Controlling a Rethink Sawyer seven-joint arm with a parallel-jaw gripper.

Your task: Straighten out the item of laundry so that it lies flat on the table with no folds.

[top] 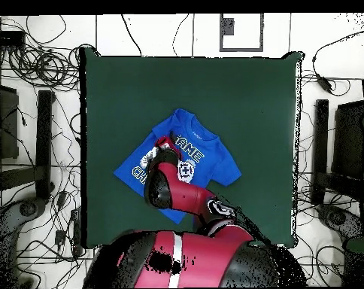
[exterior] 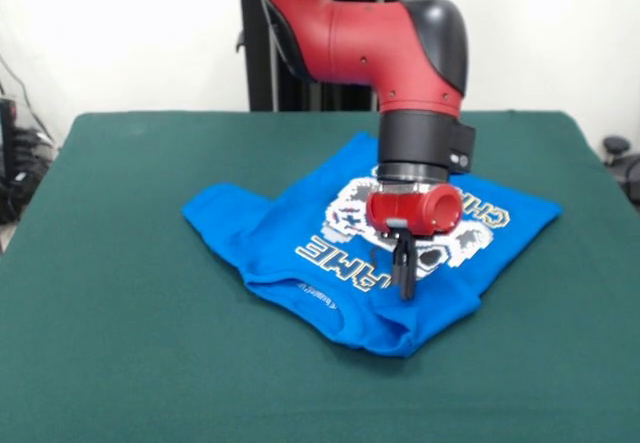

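The gripper points slantwise down at the middle of the front frame, its dark fingers close together with the tips on or just above the T-shirt; I cannot tell whether they pinch any cloth. The bright blue shirt lies print side up, rumpled, with a folded edge near the collar at lower centre and one sleeve spread to the left. It sits around the middle of the green counter. Cables litter the floor around it in the overhead frame.

Shirt print: white letters "AME" are read upside down on the T-shirt, just left of the gripper.
Remaining lettering: partly hidden, not legible.
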